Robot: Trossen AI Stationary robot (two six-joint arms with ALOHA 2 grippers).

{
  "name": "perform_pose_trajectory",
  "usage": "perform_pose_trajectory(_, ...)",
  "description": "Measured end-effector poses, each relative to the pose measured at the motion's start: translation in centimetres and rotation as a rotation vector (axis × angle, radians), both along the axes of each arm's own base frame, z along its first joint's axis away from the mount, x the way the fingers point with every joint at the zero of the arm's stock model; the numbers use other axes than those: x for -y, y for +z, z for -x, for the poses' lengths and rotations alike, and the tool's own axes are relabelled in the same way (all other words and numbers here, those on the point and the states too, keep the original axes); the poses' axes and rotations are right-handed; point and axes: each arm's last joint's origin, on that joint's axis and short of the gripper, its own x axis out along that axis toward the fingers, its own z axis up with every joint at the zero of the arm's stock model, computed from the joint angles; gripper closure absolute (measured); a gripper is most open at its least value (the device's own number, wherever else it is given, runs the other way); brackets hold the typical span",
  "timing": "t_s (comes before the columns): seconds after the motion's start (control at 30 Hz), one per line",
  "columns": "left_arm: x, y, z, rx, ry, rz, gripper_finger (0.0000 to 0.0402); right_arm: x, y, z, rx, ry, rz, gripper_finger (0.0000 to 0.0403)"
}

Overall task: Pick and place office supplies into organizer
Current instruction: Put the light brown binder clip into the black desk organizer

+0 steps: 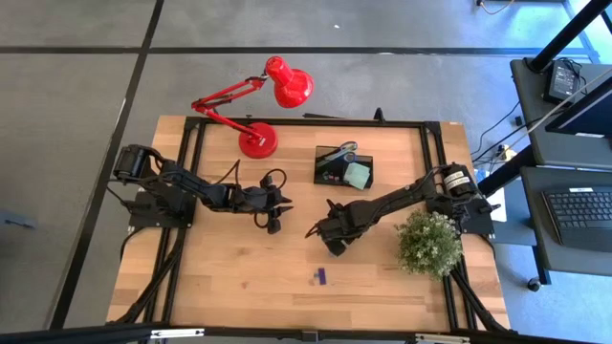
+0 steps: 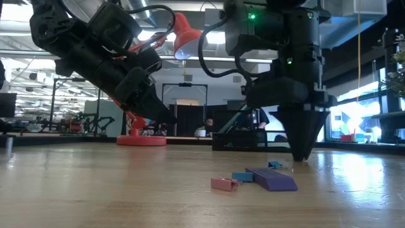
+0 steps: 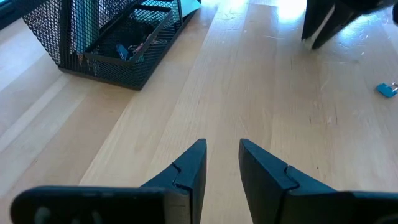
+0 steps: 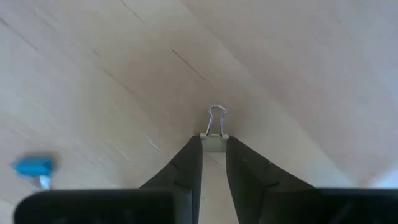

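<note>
1. The right gripper (image 1: 335,245) points down at the table (image 1: 239,277), a little right of its middle and well short of the near edge. Its fingertips are pinched on a small binder clip (image 4: 214,140); the right wrist view shows the clip's pale body between the tips and its wire loop poking out beyond them. Gripping the body rather than the wire is probably the steadier hold.

2. The clip looks to be at or just on the wood (the low view shows the fingertips right at the surface), so I judge the pick as made and the lift just begun.

3. The organizer (image 1: 343,165) stands near the far edge, right of the red lamp (image 1: 258,139), with a pale green pad (image 1: 358,176) and scissors (image 1: 337,153) already in it. It lies beyond the right gripper, an easy reach for that arm.

4. More small pieces wait on the wood toward the near edge: a purple piece (image 2: 272,178), a pink one (image 2: 223,183) and a blue clip (image 2: 241,176) lying close together.

5. The left gripper (image 1: 274,212) hovers left of centre, its fingers (image 3: 186,171) apart and holding nothing, clear of the right arm's path.

6. A green plant (image 1: 428,242) sits by the right edge beside the right arm; a wide swing could brush it.
</note>
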Motion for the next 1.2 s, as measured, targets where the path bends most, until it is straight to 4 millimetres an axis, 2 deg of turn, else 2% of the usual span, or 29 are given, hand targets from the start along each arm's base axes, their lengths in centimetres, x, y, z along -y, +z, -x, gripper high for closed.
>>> perform_pose_trajectory(0.13,0.0,0.0,0.0,0.0,0.0,0.0,0.0313,0.2,1.8,-0.7,0.005,0.029,0.055,0.0339)
perform_pose_trajectory(0.37,0.0,0.0,0.0,-0.003,0.0,0.0,0.0313,2.3,3.8,-1.2,-0.012,0.049,0.275,0.0337)
perform_pose_trajectory(0.6,0.0,0.0,0.0,-0.003,0.001,0.0,0.0313,6.3,4.0,-1.9,-0.006,0.042,0.399,0.0337)
perform_pose_trajectory(0.8,0.0,0.0,0.0,-0.003,0.0,0.0,0.0313,9.5,4.1,-3.5,0.104,0.038,0.441,0.0336)
perform_pose_trajectory(1.0,0.0,0.0,0.0,-0.003,0.0,0.0,0.0313,11.8,4.2,-4.1,0.148,0.043,0.457,0.0336)
perform_pose_trajectory(1.2,0.0,-0.1,0.0,-0.007,0.0,-0.001,0.0313,13.1,4.2,-4.0,0.147,0.011,0.46,0.0336)
